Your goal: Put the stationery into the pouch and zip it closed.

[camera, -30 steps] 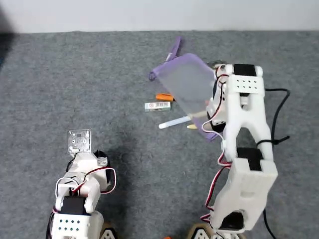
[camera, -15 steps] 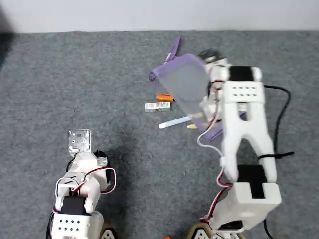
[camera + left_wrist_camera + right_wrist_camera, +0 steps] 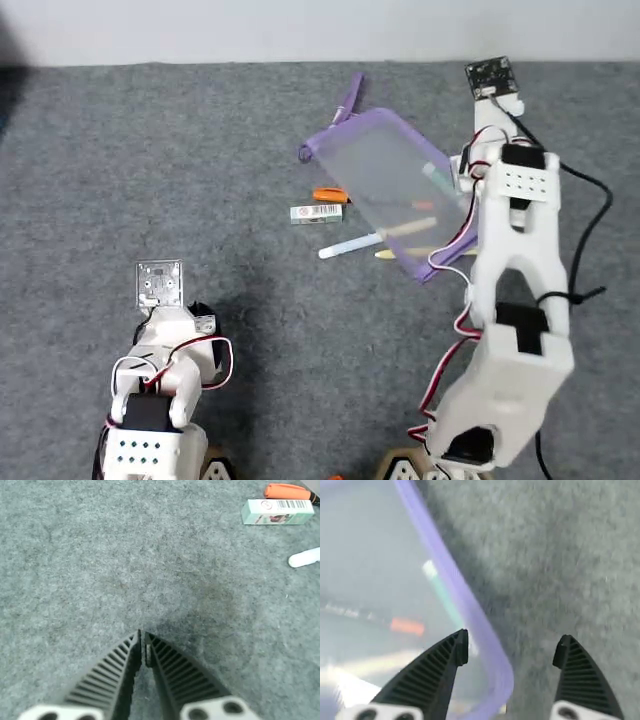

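Note:
The translucent purple pouch (image 3: 385,185) lies flat at the table's far middle; through it I see a green pen (image 3: 436,178), an orange item (image 3: 424,206) and a yellow pencil (image 3: 410,228). On the carpet on its left lie an orange marker (image 3: 330,195), a small white-green box (image 3: 316,212), a pale blue pen (image 3: 350,246) and a yellow bit (image 3: 385,255). A purple strap (image 3: 346,100) pokes out past the far corner. My right gripper (image 3: 512,647) hangs open just above the pouch's purple edge (image 3: 451,587). My left gripper (image 3: 142,639) is shut over bare carpet.
Grey carpet covers the table, with a pale wall along the far edge. The left arm (image 3: 165,340) sits folded at the near left. The right arm (image 3: 510,260) stretches along the right side of the pouch. The left wrist view catches the box (image 3: 277,511) and the marker (image 3: 290,490).
The right arm has lifted and swung off the pouch toward the far right, uncovering its right half. The pouch lies as before. The left arm has kept still.

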`<state>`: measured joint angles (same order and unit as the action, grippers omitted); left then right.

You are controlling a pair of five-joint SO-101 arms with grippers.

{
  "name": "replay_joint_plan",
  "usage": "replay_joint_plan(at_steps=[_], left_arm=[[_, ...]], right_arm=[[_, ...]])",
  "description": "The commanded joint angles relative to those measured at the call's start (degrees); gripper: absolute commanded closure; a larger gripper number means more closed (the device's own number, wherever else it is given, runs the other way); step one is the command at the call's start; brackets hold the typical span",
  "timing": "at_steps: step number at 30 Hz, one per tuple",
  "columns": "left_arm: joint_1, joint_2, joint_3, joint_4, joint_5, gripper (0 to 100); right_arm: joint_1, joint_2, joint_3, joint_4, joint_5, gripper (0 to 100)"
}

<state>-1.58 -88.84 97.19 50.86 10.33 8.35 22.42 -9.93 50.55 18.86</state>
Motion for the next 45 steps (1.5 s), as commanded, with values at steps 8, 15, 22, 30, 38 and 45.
replay_joint_plan(at_steps=[8, 15, 22, 30, 38, 45], left_arm=[[-0.3, -0.7, -0.4, -1.0, 0.4, 99], [-0.3, -0.7, -0.4, -1.0, 0.4, 99], [-0.3, -0.7, -0.4, -1.0, 0.4, 99], [-0.3, -0.7, -0.4, -1.0, 0.4, 99], [-0.3, -0.7, -0.4, -1.0, 0.4, 99], [-0.3, -0.7, -0.4, -1.0, 0.4, 99]], right_arm=[[3.2, 10.2, -6.8, -4.3, 1.4, 75.7], [-0.3, 15.2, -17.8, 17.8, 12.0, 87.4], [-6.3, 13.9, -23.6, 39.5, 12.4, 92.1], [-9.0, 10.9, -22.1, 52.4, 12.5, 94.1], [-12.5, -1.2, -19.0, 49.4, 15.2, 93.7], [-17.5, -2.0, -18.9, 30.1, 13.8, 93.7]])
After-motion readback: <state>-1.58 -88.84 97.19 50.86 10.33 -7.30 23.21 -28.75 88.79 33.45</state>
